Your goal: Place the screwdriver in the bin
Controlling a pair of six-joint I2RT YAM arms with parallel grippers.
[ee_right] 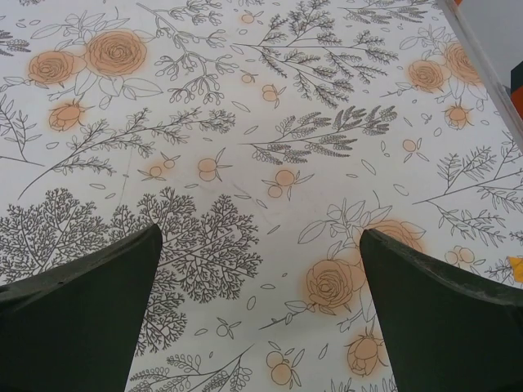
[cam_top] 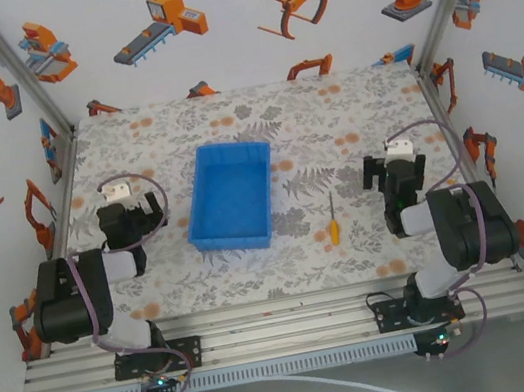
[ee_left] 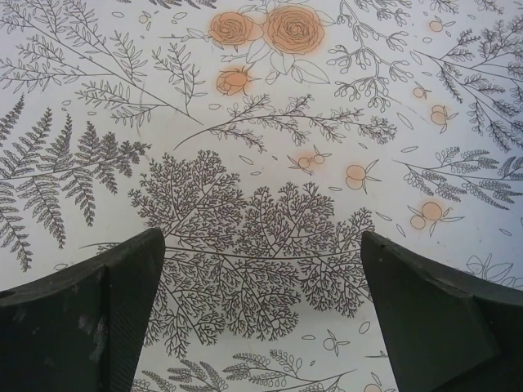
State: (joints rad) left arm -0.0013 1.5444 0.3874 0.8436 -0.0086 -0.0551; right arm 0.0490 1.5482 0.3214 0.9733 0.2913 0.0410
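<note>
The bright blue bin [cam_top: 209, 228] lies near the middle of the flowered table, long side running away from me, nothing inside it. The small screwdriver [cam_top: 332, 223] with its orange-yellow handle lies flat to the right of the bin, shaft pointing to the far side. My left gripper [cam_top: 127, 201] hangs left of the bin and my right gripper [cam_top: 392, 165] right of the screwdriver. Both stand open over bare cloth: left gripper [ee_left: 261, 278], right gripper [ee_right: 260, 273], with nothing between the fingers.
Aluminium frame posts [cam_top: 22, 71] and white walls with robot pictures close in the table on three sides. A frame rail [ee_right: 482, 61] runs along the table's right edge. Open cloth lies between bin and screwdriver.
</note>
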